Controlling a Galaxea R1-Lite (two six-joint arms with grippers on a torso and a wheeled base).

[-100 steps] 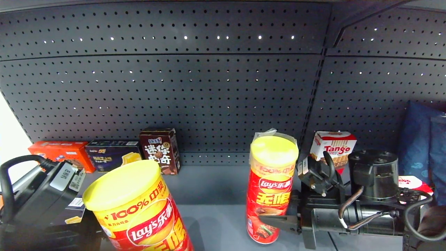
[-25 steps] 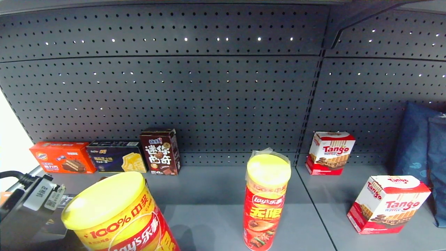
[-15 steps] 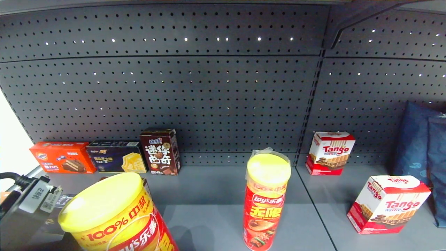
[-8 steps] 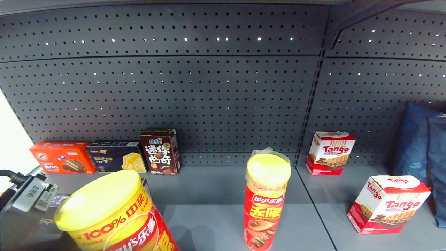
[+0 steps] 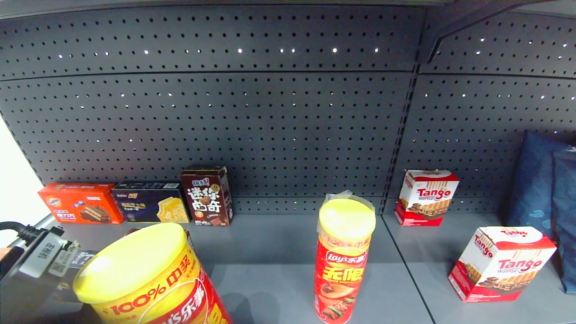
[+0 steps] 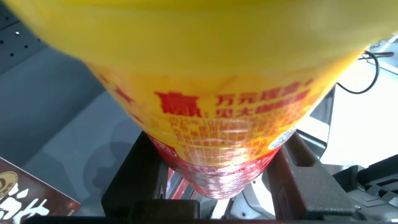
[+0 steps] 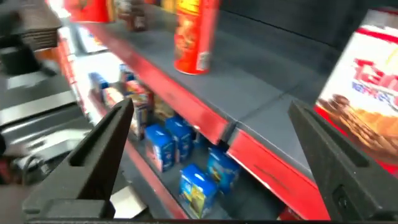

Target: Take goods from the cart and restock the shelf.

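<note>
One big chip can [image 5: 148, 279] was clamped low in the left jaws, tipped a bit, bare shelf [image 5: 270, 243] just ahead to its right; right jaws hung wide open, empty.

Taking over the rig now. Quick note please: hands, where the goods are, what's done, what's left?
Left hand: shut on the held can, yellow lid, tilted, low at the left by the shelf front.
Right hand: open, empty, out before the shelf edge.
Done: standing can upright mid-shelf; rear wafer box and front wafer box in the right section.
Left: set the held can down, probably in the free space left of the standing can, then fetch more goods.
</note>
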